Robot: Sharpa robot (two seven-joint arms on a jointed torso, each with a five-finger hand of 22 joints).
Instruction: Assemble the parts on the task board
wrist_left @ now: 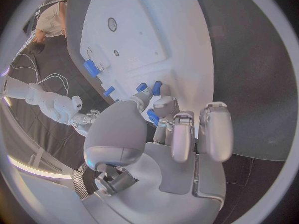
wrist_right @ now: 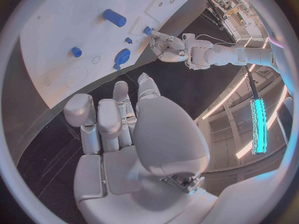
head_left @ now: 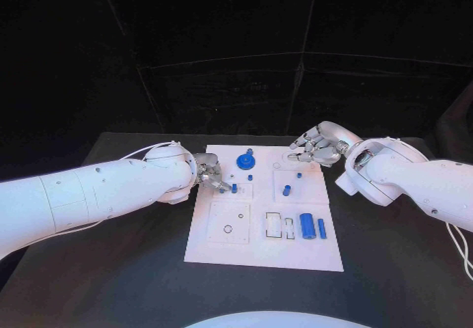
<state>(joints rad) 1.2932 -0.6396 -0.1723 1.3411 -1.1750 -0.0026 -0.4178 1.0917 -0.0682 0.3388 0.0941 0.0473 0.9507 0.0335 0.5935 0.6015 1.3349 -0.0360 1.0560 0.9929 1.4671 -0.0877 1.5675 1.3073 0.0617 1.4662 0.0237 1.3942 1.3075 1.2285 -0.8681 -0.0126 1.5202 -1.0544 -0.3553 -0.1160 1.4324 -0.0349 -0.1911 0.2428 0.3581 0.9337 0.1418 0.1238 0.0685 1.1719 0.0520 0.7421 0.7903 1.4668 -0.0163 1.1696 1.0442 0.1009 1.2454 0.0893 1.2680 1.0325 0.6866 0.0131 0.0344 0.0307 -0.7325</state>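
Your head camera looks steeply down from above the near edge of the black table [head_left: 118, 273], taking in the whole white board [head_left: 264, 239] and both arms from a fair way off. Your left wrist camera sits close behind the left hand [wrist_left: 168, 129] and looks along its palm and fingers onto the board's surface [wrist_left: 143, 30] just beyond the fingertips; past that hand it also catches the right hand [wrist_left: 87, 118] farther off. Your right wrist camera sits close behind the right hand [wrist_right: 124, 129], facing over its fingers to the board [wrist_right: 69, 30], with the left hand [wrist_right: 165, 45] beyond. All three share the board.
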